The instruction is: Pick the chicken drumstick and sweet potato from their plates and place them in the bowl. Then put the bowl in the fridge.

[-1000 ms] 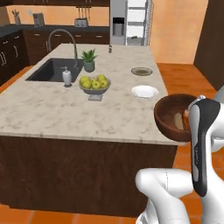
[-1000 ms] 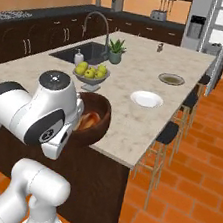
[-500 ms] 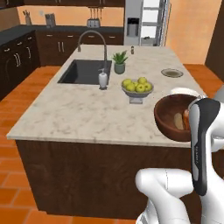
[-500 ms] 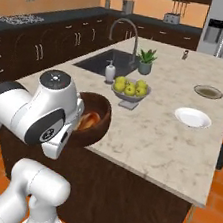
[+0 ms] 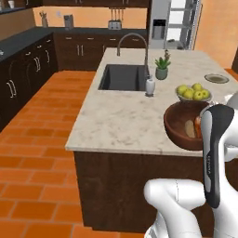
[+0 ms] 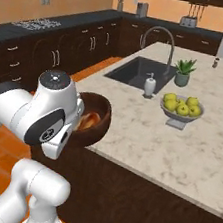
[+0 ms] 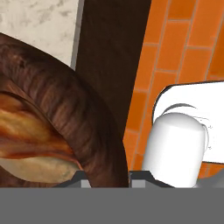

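The fingers are gripping the wooden bowl's rim, hanging past the marble island's edge above orange tile floor.

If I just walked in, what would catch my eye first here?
Probably the white arm holding a dark wooden bowl of food by its rim, just off the island's near edge. Next, the grey bowl of yellow-green apples on the marble top beside the sink.
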Controlling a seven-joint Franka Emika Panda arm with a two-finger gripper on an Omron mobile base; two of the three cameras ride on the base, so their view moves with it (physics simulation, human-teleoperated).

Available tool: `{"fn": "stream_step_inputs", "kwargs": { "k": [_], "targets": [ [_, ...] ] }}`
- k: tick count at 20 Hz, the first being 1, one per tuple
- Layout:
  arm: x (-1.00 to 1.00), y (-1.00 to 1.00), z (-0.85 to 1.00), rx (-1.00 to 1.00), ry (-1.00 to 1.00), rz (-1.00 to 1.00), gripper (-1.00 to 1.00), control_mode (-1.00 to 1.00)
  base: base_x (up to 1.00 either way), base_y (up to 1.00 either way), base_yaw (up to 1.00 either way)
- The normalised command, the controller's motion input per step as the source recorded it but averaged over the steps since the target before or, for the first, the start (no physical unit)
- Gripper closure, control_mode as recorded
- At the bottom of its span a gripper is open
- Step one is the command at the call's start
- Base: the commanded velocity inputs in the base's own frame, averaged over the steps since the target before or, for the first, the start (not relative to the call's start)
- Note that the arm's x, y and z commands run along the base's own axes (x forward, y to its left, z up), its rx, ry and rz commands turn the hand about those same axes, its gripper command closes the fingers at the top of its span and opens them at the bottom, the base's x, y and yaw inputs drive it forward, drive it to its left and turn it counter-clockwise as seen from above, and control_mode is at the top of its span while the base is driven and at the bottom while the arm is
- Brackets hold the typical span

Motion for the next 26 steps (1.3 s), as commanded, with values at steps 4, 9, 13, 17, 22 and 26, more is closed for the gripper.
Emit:
{"fn": "stream_step_inputs", "kwargs": {
  "k": [4, 9, 13, 17, 22, 26],
  "targets": [
    [0.00, 0.00, 0.00, 0.00, 0.00, 0.00, 1.00, 1.00, 0.22, 1.00, 0.00],
    [0.00, 0.00, 0.00, 0.00, 0.00, 0.00, 1.00, 1.00, 0.29, 1.00, -0.03],
    [0.00, 0.00, 0.00, 0.00, 0.00, 0.00, 1.00, 1.00, 0.43, 1.00, -0.09],
    [0.00, 0.00, 0.00, 0.00, 0.00, 0.00, 1.00, 1.00, 0.39, 1.00, -0.08],
    [0.00, 0.00, 0.00, 0.00, 0.00, 0.00, 1.00, 1.00, 0.59, 1.00, -0.11],
    [0.00, 0.00, 0.00, 0.00, 0.00, 0.00, 1.00, 1.00, 0.91, 1.00, -0.16]
  ]
}}
